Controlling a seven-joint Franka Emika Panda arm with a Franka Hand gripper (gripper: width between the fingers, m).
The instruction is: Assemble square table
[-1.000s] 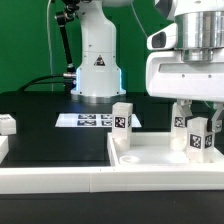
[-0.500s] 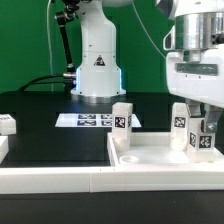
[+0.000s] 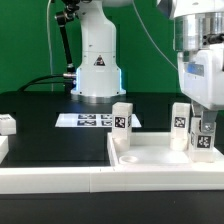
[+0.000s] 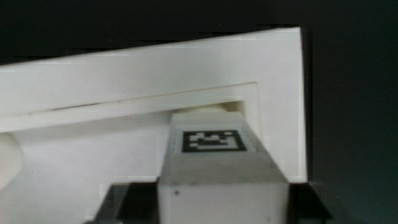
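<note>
The square top (image 3: 160, 160) lies flat directly beneath the jaws, with three legs seen standing on it. One leg (image 3: 201, 137) is clamped upright between the jaws of the gripper (image 3: 201, 128), a second leg (image 3: 180, 121) stands just beside them, and a third leg (image 3: 122, 122) stands well apart. A fourth leg (image 3: 7, 124) lies far from the jaws on the black surface (image 3: 50, 120).

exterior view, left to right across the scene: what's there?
Loose leg at the exterior view's left edge → marker board → upright leg on the table top → another upright leg → leg between the gripper fingers.
</note>
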